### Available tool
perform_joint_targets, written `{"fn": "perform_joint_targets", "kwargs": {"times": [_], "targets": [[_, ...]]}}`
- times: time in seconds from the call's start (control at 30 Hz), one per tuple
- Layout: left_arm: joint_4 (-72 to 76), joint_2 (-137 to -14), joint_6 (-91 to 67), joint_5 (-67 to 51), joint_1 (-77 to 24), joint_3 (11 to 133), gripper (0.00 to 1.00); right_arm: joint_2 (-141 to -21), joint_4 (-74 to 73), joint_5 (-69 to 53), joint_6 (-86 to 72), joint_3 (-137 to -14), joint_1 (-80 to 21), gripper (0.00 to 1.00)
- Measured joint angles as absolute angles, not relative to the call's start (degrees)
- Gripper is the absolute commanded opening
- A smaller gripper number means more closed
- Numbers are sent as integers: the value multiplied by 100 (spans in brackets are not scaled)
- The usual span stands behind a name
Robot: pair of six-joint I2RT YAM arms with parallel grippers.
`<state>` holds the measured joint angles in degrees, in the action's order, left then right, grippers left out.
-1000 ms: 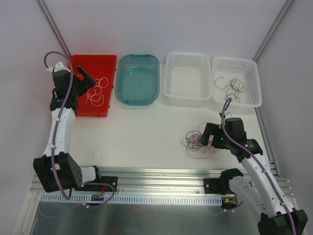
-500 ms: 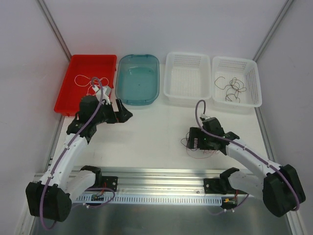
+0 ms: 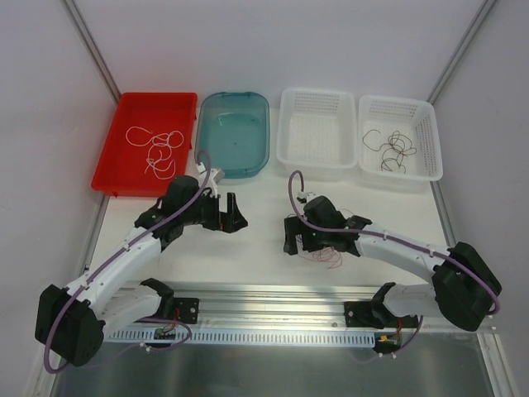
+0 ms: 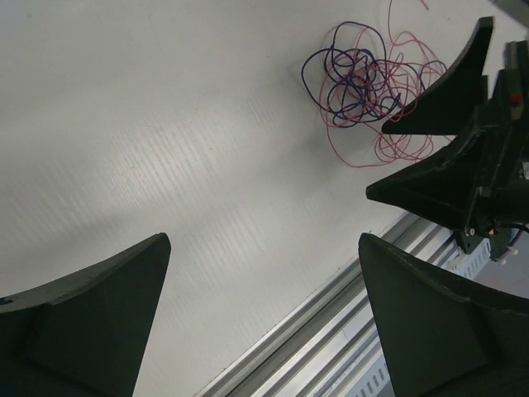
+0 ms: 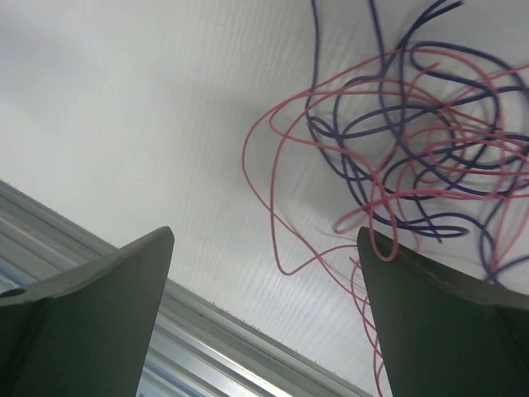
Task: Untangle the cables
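Top external view: the cables [image 3: 331, 255], a small clump of thin pink-red and dark violet strands, lie on the counter [image 3: 248, 256] close to its near edge and right of its middle, partly hidden beneath the right claw [image 3: 289, 236]. The left claw [image 3: 231, 217] hangs near the middle of the counter, well apart from the clump.

Right wrist view: the right claw [image 5: 264, 314] has its jaws apart and holds nothing. The clump [image 5: 413, 165] sits just beyond its fingertips. The left claw [image 4: 264, 314] is likewise spread and empty in the left wrist view, with the clump [image 4: 364, 83] ahead of it.

Handling, as judged: the strands look very light, springy and limp enough to drag their neighbours along when pulled. A single outlying loop, such as the pink one at the clump's near side, seems the best hold, since a pinch on the dense core would lift everything. Whether the strands are truly knotted or merely overlaid cannot be told from these views.
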<state>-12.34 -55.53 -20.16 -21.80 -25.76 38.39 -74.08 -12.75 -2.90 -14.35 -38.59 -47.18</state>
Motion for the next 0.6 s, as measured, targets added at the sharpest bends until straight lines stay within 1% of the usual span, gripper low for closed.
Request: {"fn": "perform_joint_targets", "kwargs": {"times": [0.2, 0.4, 0.6], "targets": [[-1138, -6560, -2003, -1898, -3083, 4152, 97, -6471, -1802, 541, -1551, -3857, -4718, 98], [-956, -8005, -1422, -1855, -3577, 5151, 96, -5669, -2265, 1437, -1811, -3712, -4545, 99], [-829, -9275, -480, -1931, -4025, 6226, 91, -5177, -2558, 1649, -2147, -3188, -3979, 100]]}}
